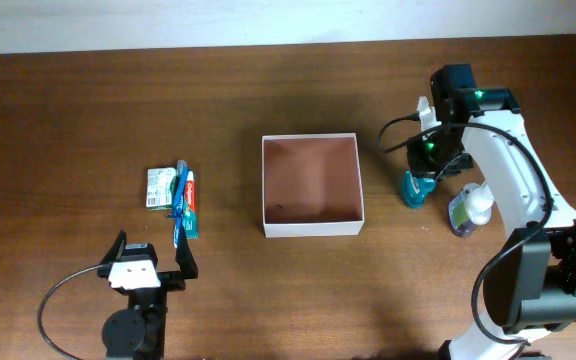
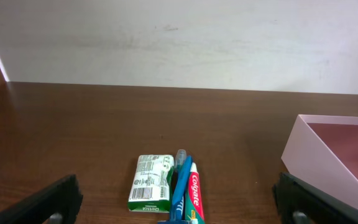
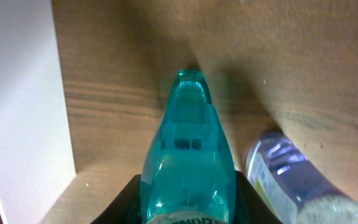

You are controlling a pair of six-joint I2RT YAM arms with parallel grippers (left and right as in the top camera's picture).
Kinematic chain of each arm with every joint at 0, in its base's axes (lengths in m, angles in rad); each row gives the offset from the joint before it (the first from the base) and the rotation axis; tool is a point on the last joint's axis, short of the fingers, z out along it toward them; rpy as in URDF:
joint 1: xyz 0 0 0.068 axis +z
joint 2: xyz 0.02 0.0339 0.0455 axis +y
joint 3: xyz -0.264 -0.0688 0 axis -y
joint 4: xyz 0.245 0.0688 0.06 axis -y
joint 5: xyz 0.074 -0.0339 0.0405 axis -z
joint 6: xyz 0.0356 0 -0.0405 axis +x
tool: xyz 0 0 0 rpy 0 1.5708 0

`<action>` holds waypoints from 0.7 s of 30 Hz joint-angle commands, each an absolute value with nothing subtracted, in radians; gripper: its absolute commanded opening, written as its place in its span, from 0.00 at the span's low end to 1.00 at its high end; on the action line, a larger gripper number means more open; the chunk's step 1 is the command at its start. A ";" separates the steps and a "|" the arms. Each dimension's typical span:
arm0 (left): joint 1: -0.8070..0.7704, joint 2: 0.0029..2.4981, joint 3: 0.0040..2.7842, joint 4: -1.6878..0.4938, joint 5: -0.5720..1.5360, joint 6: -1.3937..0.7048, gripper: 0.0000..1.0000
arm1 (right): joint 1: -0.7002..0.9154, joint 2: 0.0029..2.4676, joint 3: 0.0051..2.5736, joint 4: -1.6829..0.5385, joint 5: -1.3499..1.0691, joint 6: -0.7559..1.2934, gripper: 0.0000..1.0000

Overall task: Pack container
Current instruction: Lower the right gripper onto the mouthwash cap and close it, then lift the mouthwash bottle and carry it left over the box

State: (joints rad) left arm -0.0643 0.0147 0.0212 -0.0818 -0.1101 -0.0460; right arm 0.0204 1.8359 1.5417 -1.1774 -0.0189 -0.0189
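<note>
Dark wooden table (image 1: 68, 110), pale wall behind; the white-walled container (image 1: 311, 228) sits mid-table. Right of the container, the right gripper (image 1: 423, 172) is clamped on a teal bottle (image 3: 188, 143), with a purple bottle (image 1: 465, 215) just beyond it. Left of the container, the left gripper (image 2: 179, 208) hangs spread wide near a toothpaste tube (image 2: 195, 190), toothbrush (image 2: 180, 180) and soap box (image 2: 151, 182).

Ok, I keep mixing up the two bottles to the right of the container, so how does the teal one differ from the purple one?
The teal bottle is clear blue-green; the purple bottle is pale lilac with a white top. The teal bottle is clamped in the right claw; the purple bottle is free. The teal bottle is nearer the container. Both are outside it.
</note>
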 commanded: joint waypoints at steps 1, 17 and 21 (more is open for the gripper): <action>-0.062 0.006 0.014 -0.079 -0.120 -0.052 0.99 | 0.026 1.841 1.615 -1.225 0.016 0.009 0.27; -0.062 0.006 0.014 -0.079 -0.120 -0.052 0.99 | 0.132 1.841 2.077 -1.538 -0.018 0.132 0.27; -0.062 0.006 0.014 -0.079 -0.120 -0.052 0.99 | 0.205 1.841 2.173 -1.561 -0.018 0.180 0.28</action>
State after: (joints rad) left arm -0.0643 0.0147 0.0212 -0.0818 -0.1097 -0.0460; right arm 0.1520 1.8507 2.0979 -1.5585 -0.0044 0.1181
